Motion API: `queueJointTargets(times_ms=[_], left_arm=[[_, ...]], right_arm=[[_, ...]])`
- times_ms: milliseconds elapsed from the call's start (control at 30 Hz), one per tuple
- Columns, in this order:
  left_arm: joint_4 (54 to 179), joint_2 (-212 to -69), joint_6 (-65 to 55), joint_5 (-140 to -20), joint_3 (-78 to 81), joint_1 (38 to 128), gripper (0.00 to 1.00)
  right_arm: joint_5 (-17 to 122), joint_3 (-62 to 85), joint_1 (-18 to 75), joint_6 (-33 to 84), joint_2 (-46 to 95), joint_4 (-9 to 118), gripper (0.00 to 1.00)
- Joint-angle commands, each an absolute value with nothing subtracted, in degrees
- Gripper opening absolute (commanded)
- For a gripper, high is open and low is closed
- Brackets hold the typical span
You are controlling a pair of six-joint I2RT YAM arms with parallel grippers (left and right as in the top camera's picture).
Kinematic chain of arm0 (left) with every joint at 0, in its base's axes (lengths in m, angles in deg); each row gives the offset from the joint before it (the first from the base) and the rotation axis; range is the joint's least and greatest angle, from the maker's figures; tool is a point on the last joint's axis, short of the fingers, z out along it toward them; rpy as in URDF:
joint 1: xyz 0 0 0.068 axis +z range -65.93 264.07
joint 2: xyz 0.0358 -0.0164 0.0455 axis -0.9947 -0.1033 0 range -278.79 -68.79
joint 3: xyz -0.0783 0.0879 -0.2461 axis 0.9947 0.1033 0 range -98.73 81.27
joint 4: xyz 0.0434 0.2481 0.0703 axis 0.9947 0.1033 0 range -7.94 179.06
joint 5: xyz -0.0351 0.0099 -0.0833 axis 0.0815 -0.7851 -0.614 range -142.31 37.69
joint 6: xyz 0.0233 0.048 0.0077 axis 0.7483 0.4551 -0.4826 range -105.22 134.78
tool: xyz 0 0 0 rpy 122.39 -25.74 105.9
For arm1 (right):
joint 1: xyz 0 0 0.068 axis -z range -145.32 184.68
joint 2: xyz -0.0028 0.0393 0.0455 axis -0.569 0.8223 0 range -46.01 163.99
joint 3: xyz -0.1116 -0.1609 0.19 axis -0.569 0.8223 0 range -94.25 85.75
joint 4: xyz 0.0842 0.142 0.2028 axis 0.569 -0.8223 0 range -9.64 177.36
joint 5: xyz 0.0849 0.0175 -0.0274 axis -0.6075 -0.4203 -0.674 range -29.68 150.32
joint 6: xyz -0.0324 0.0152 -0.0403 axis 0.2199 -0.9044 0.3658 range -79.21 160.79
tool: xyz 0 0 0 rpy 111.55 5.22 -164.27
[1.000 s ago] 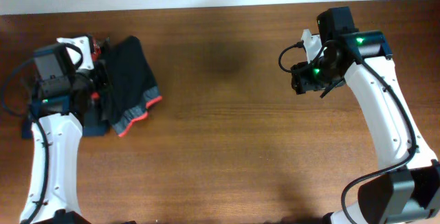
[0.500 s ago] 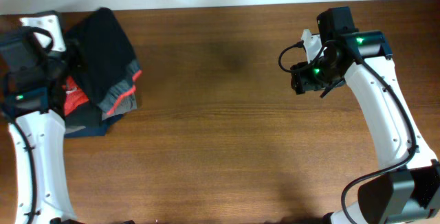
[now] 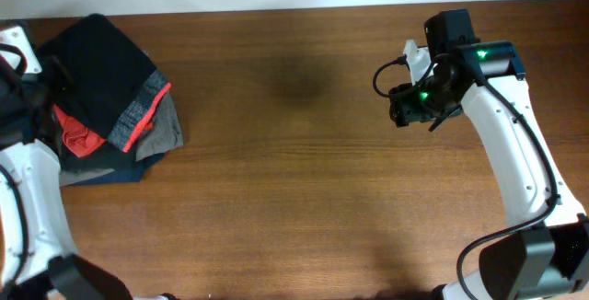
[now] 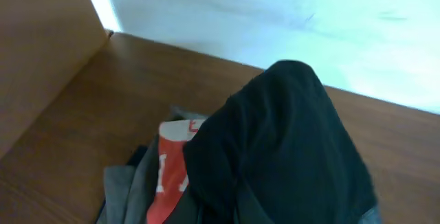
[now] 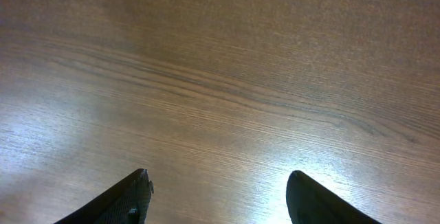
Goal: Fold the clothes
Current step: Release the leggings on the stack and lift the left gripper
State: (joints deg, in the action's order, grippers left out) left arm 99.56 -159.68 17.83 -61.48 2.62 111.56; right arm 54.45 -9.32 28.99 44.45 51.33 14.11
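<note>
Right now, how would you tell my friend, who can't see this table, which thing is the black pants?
Look at the wooden table and find the heap of clothes at its far left corner. The black pants lie on top. Only they have a grey waistband edged in bright red-orange, unlike the red shirt, grey garment and navy garment underneath.

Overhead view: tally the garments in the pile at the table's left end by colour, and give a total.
Black pants with grey, red-orange-edged waistband: 1
Red garment: 1
Grey folded garment: 1
Navy folded garment: 1
Total: 4
</note>
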Motion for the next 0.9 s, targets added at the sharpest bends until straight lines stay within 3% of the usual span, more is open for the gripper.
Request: queueJointTargets(times_ms=[0,300,333,367,400,433,633,867], left_arm=[[96.35,-163.64,18.8,-60.8,1.06,114.29,0.0],[93.39,-169.56,18.77,-59.58,1.06,116.74,0.02],[93.53,-169.8,18.75,-58.9,1.06,116.82,0.11],[94.07,-169.93,18.25,-55.9,1.06,116.93,0.55],[94.23,-169.93,16.87,-53.5,1.06,116.93,0.82],[94.55,-169.91,14.95,-50.48,1.06,116.93,0.99],[101.13,-169.28,7.84,-46.46,-3.07,116.98,0.99],[112.17,-168.08,7.74,-47.53,-12.05,114.7,0.99]], right_arm=[[54.98,-9.97,29.1,44.91,50.34,14.02,0.68],[54.98,-9.95,29.1,44.91,50.34,14.0,0.68],[54.98,-9.95,29.1,44.91,50.34,14.0,0.68],[54.98,-9.95,29.1,44.91,50.34,13.98,0.68],[54.98,-9.95,29.1,44.91,50.34,13.95,0.68],[54.98,-9.95,29.1,44.91,50.34,13.89,0.69],[54.98,-9.95,29.1,44.91,50.34,13.78,0.72],[54.96,-9.95,29.1,44.91,50.34,13.36,0.77]])
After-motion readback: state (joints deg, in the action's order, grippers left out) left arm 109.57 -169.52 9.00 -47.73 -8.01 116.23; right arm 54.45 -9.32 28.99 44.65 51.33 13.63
